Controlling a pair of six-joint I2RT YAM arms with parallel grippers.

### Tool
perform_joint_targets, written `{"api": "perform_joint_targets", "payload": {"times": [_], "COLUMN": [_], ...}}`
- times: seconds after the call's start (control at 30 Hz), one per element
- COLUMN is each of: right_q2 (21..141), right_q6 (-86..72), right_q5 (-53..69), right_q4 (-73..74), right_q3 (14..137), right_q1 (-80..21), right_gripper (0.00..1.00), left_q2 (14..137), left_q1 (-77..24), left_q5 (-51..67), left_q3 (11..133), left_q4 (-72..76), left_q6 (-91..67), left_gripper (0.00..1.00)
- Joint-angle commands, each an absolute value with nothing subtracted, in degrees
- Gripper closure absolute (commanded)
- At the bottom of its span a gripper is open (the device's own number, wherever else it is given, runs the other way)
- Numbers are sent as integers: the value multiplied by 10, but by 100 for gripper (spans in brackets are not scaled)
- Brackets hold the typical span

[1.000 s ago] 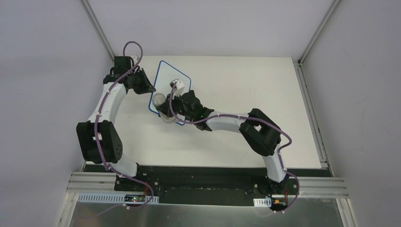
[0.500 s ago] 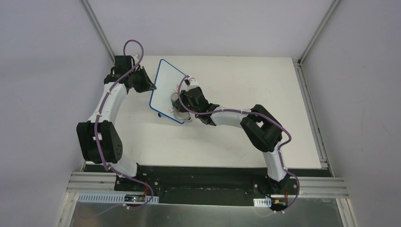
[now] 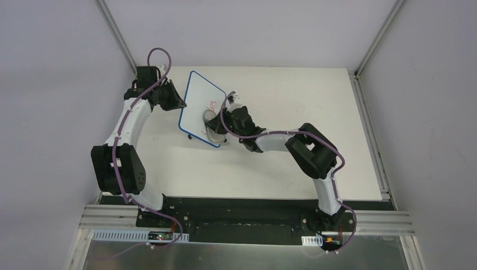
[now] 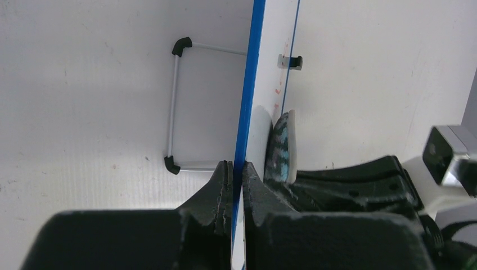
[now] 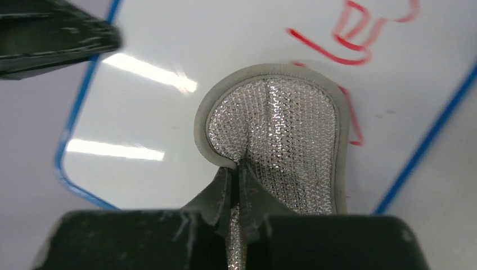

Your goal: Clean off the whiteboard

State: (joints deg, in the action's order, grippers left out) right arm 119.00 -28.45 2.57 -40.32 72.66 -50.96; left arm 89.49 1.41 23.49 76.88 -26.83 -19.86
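Note:
The whiteboard [image 3: 198, 101], white with a blue rim, stands tilted on the table at the back left. My left gripper [image 3: 181, 104] is shut on its left rim [image 4: 247, 112]. My right gripper [image 3: 218, 125] is shut on a grey mesh wiping pad [image 5: 278, 138] pressed flat on the board's face [image 5: 169, 50]. Red handwriting [image 5: 349, 42] shows above and to the right of the pad, also visible in the top view [image 3: 212, 104]. In the left wrist view the pad [image 4: 281, 149] lies against the board's front, and a black foot [image 4: 181, 45] shows behind.
The white table [image 3: 292, 95] extends to the right of the board. Grey walls and metal rails [image 3: 368, 107] border it. The board's wire stand [image 4: 175, 107] rests on the table behind the board.
My right gripper with the pad has moved right across the board, uncovering red writing near the right rim. The left gripper kept its hold on the board.

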Motion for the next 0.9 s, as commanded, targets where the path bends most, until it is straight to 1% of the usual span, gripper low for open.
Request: {"api": "perform_joint_targets", "payload": {"times": [0.0,0.07,0.17,0.4,0.63,0.7,0.87], "right_q2": [1206,1206,1209,1238,1359,1367,1315], "right_q6": [-354,-342,-335,-269,-270,-277,-301], "right_q5": [77,86,107,118,156,150,111], "right_q4": [-367,-361,-363,-326,-243,-237,-271], "right_q3": [658,653,686,887,1120,1111,945], "right_q1": [-458,-454,-469,-535,-533,-524,-477], "right_gripper": [100,100,100,100,100,100,100], "left_q2": [898,899,898,897,894,899,902], "left_q1": [-20,-20,-19,-20,-20,-20,-20], "left_q5": [281,282,279,274,271,262,267], "left_q3": [765,766,766,766,766,770,771], "left_q4": [-317,-317,-319,-322,-322,-332,-329], "left_q6": [-218,-219,-217,-213,-210,-201,-204], "left_gripper": [100,100,100,100,100,100,100]}}
